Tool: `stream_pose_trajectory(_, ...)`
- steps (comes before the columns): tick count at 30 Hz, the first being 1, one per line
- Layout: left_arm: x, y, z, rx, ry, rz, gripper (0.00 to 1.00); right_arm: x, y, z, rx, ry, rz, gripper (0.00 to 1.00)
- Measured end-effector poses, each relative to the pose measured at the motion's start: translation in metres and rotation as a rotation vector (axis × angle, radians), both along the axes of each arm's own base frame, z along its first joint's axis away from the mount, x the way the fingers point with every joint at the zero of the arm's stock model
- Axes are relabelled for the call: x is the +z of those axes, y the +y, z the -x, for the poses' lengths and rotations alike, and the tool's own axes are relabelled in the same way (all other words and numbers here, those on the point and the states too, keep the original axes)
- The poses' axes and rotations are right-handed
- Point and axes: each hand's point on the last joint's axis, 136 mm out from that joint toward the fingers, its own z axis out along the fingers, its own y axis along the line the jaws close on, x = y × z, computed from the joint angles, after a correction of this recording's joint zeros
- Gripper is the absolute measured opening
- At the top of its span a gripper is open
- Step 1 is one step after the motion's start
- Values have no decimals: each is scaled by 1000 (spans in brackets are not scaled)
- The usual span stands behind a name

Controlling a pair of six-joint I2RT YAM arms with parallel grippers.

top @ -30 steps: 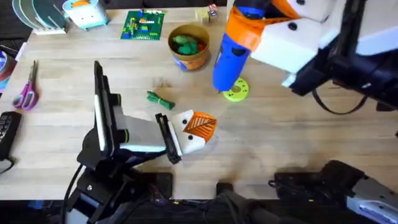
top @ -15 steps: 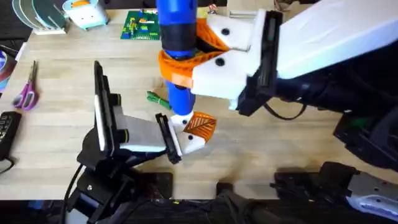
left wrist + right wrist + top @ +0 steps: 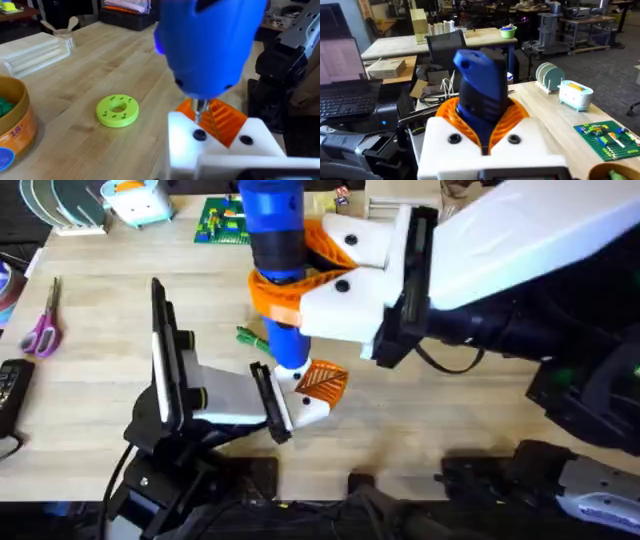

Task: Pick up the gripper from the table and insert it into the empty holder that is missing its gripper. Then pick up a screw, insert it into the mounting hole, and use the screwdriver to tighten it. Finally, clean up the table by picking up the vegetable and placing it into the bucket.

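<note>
We hold the screwdriver in our right gripper, whose orange pads are clamped around the blue body, and its thin bit stands just over a dark screw in the white holder. The orange gripper already sits in that holder, at the front of the left arm, so we judge that the tightening step is now in hand. For our left gripper, we can tell from these views that it is together.

The main risk, as we see it, is that the bit does not sit straight in the screw head. If the tool is a little tilted, the bit can slip off and scratch the plastic, or push the screw sideways. Too much downward force can also move the holder away.

The vegetable lies on the table just beside the screwdriver, so a slip could knock it. The bucket with green things inside waits for it, near the lime-green disc.
</note>
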Motion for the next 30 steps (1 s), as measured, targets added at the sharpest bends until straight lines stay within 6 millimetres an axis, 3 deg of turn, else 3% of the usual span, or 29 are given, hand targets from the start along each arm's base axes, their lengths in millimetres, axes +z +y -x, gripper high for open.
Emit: stream_pose_trajectory(30, 0, 0, 0, 0, 0, 0, 6, -6, 3, 1, 21, 33, 12, 27)
